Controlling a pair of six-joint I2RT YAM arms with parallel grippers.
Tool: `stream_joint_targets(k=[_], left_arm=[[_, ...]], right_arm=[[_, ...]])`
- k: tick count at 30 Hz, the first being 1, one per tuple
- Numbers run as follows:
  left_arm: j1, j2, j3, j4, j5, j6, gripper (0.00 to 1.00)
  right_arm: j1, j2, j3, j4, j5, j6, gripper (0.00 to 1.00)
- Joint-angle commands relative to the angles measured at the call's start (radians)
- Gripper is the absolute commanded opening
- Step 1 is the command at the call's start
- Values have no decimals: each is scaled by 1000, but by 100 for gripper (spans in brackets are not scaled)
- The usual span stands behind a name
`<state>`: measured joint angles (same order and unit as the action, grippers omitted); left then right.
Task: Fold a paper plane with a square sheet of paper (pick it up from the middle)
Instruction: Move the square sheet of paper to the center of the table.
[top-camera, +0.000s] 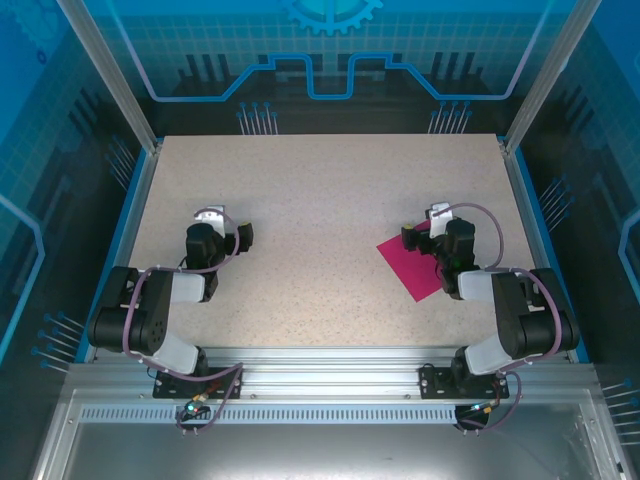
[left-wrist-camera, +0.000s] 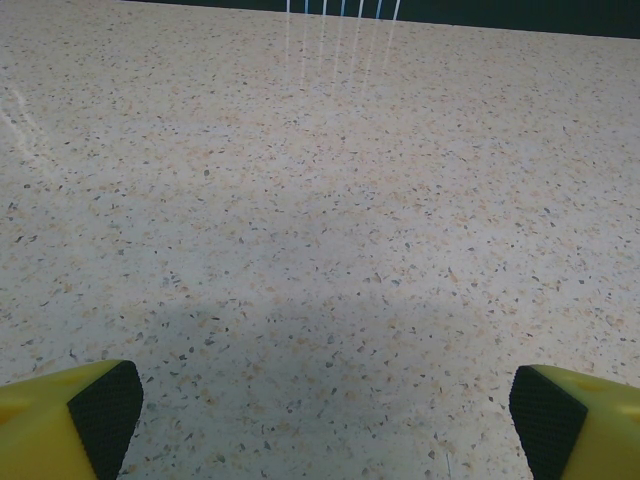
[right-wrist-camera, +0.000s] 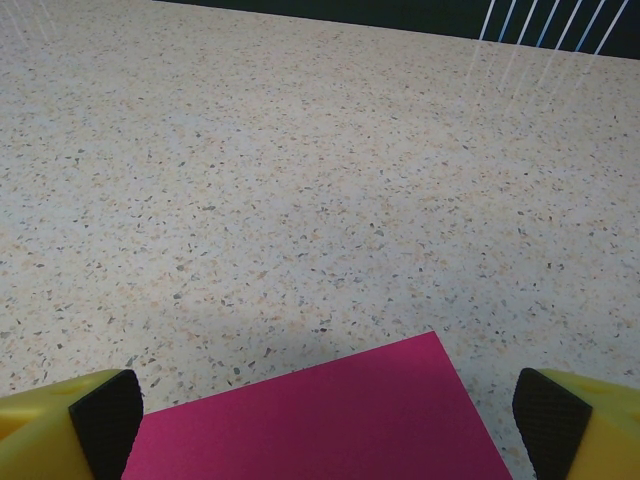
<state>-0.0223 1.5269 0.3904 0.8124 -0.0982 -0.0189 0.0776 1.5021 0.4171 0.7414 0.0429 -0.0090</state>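
The square sheet of paper (top-camera: 408, 265) is magenta-pink and lies flat on the right half of the speckled table (top-camera: 320, 190), turned like a diamond. My right gripper (top-camera: 434, 230) hovers over the sheet's far part and hides some of it. In the right wrist view the sheet (right-wrist-camera: 340, 400) reaches in from the bottom edge, one corner pointing away, between the wide-apart fingertips of the right gripper (right-wrist-camera: 326, 432), which is open and holds nothing. My left gripper (top-camera: 222, 224) hangs over bare table on the left, and in its wrist view the left gripper (left-wrist-camera: 325, 425) is open with nothing between its black pads (left-wrist-camera: 105, 415).
Metal frame posts (top-camera: 110, 75) and blue panels enclose the table. A blue rim (top-camera: 524, 200) runs along its sides. The arm bases (top-camera: 180, 355) are bolted to the aluminium rail at the near edge.
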Motion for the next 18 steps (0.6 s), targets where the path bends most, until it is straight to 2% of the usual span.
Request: stream_joint_targets(k=[1, 5, 8, 10, 13, 16, 18], left_arm=[[12, -6, 20, -5, 23, 19, 98], [12, -30, -16, 42, 60, 34, 98], [11, -78, -43, 53, 47, 27, 98], [10, -135, -40, -8, 27, 16, 99], [14, -240, 4, -205, -12, -44, 98], [16, -330, 10, -305, -27, -99, 99], [17, -393, 18, -383, -30, -139, 98]], right_arm=[[-24, 0, 19, 0, -18, -11, 100], [-22, -11, -2, 27, -54, -27, 99], [-17, -17, -18, 48, -54, -33, 99], [-13, -22, -25, 59, -49, -36, 100], [-4, -32, -20, 45, -13, -33, 99], [1, -96, 27, -96, 38, -16, 99], [-13, -168, 101, -316, 67, 47, 99]])
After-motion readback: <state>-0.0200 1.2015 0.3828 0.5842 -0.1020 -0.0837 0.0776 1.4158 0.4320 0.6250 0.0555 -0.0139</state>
